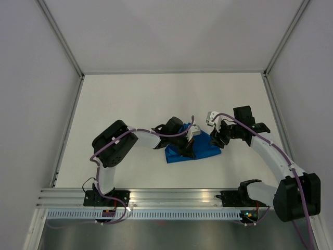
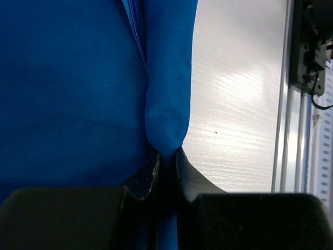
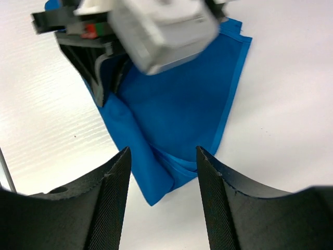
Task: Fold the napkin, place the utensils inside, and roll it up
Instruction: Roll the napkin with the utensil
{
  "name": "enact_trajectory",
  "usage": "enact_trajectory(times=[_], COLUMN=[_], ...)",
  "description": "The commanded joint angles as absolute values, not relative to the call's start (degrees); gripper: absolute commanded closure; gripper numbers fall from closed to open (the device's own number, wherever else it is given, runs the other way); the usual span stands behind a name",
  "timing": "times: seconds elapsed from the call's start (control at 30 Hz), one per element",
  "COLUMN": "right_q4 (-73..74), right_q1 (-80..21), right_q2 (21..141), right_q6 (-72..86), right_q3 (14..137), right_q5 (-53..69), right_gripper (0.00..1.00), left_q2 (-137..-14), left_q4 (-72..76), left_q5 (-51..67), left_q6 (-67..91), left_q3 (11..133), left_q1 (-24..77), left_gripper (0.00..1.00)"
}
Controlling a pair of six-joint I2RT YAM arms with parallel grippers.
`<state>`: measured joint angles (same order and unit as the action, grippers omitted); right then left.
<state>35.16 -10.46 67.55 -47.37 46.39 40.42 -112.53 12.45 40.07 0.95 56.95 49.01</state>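
Surroundings: you have a white tabletop point(image 1: 156, 99) boxed in by pale walls.
Left claw: your left claw point(image 2: 166, 158) is pinched tight on a raised fold of the napkin point(image 2: 78, 94). Blue cloth bulges just ahead of its tips.
Right claw: your right claw point(image 3: 162, 152) stands wide and grips nothing. A folded corner of the napkin shows between its fingers point(image 3: 117, 182), but you cannot tell whether they touch the cloth.
Napkin: it lies bunched in a rough triangle near the middle of the tabletop, between your two arms. Layered hems run along its right side in the right wrist view.
Left wrist: its white camera housing point(image 3: 156, 31) sits over the far part of the napkin in the right wrist view.
Rail: an aluminium rail point(image 1: 171, 196) carries both arm bases at the near edge, well apart from the cloth.
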Motion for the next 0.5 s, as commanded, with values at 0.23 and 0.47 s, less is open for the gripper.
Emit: enact_trajectory(times=[0.23, 0.47], right_q4=[22.5, 13.3], right_q1=[-25.7, -34.6], right_q2=[60.4, 63.9], right_q6=[-49.4, -48.2], right_q3=[31.7, 27.0], right_q5=[31.6, 22.2], right_gripper=[0.40, 0.41], left_q2=[-121.2, -122.8], left_q4=[-4.9, -7.5], left_q5=[44.4, 46.9], left_q6=[5.9, 7.5], left_q3=[59.3, 60.9], left_q1=[46.8, 45.7], left_gripper=[0.98, 0.98])
